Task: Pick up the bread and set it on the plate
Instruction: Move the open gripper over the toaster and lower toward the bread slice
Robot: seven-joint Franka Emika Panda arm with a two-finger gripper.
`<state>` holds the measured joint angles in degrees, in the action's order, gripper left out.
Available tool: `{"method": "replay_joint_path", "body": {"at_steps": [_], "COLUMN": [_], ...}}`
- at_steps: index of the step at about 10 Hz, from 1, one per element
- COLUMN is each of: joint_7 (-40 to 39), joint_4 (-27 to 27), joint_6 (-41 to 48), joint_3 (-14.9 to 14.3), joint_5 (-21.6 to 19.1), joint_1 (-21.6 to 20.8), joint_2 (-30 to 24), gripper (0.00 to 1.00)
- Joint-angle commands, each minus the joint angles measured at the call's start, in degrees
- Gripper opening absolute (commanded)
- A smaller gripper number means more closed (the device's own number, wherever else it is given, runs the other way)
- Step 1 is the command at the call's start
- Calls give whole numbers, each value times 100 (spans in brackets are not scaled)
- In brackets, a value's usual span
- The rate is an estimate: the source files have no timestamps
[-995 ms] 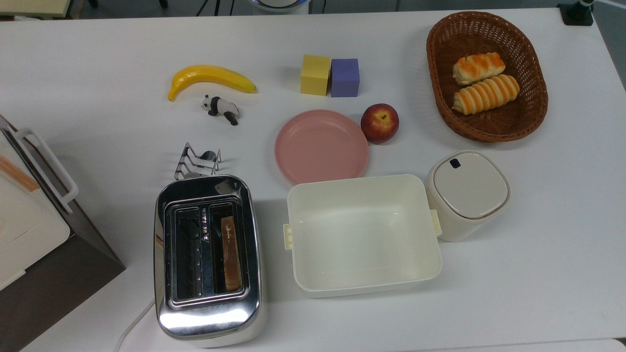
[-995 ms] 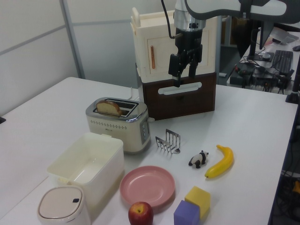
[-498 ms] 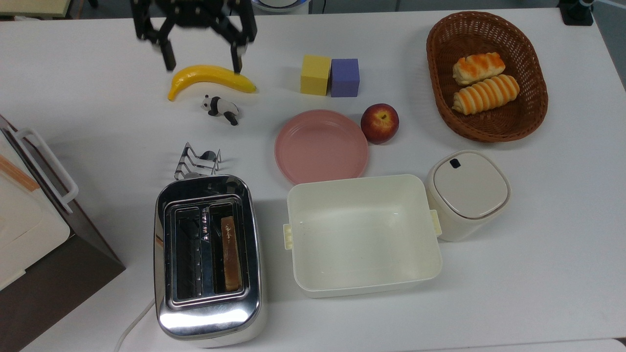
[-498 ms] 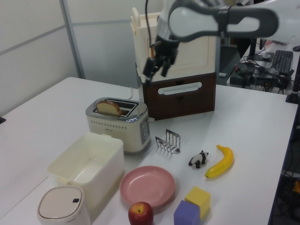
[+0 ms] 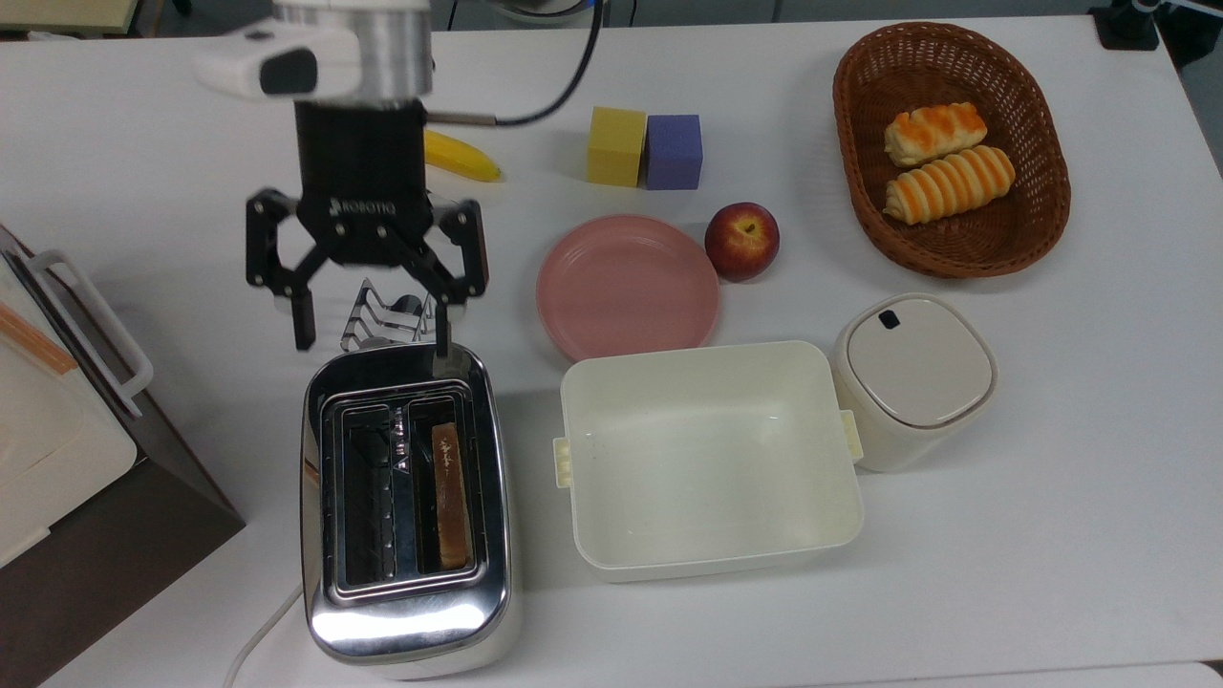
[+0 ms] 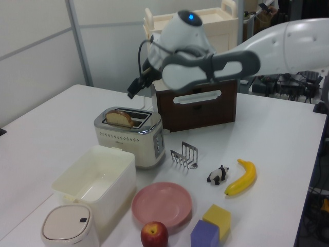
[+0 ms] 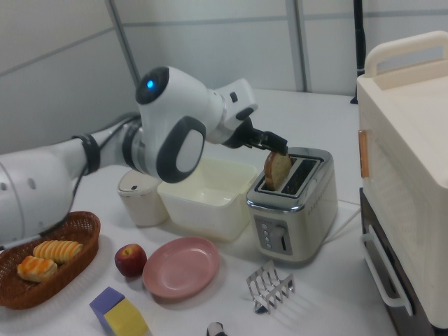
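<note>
Above the toaster's [image 5: 406, 506] rear end, gripper [image 5: 371, 342] hangs with fingers spread wide, nothing between them. One fingertip [image 5: 440, 358] overlaps the toaster's chrome top edge in the top view; the other sits off to the top view's left, past the toaster's corner. Contact with the toaster — cannot tell.

Bread [image 5: 450, 497] stands on edge in the toaster slot nearer the top view's right, below the gripper in the top view and apart from it. In the right view the slice [image 7: 277, 170] pokes up out of the slot, with the gripper [image 7: 274, 143] just above it, not closed on it. In the left view the bread [image 6: 120, 118] shows above the toaster [image 6: 131, 135], gripper [image 6: 134, 88] higher up.

Wire toast rack [image 5: 387, 318] lies under the gripper, partly hidden between its fingers in the top view.

Plate [image 5: 627, 286] sits on the white table [image 5: 1051, 478], to the top view's right of the gripper, well apart and bare. Apple [image 5: 741, 240] touches or nearly touches the plate's far rim. Cream tub [image 5: 708, 459] just beside the plate — on the side toward the top view's bottom. Banana [image 5: 462, 158] half hidden behind the gripper body.
</note>
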<state>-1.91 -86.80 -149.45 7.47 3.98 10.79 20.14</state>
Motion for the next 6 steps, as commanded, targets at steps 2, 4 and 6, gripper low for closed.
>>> {"method": "replay_joint_path", "body": {"at_steps": [2, 4, 6], "joint_7": [-55, -47, -38], "joint_4": [146, 129, 111], "joint_6": [-1084, -1166, -1166], "joint_3": [157, 263, 325], "joint_5": [654, 779, 832], "joint_1": [-60, -60, -51], "joint_2": [718, 755, 764], "gripper": [100, 100, 100]}}
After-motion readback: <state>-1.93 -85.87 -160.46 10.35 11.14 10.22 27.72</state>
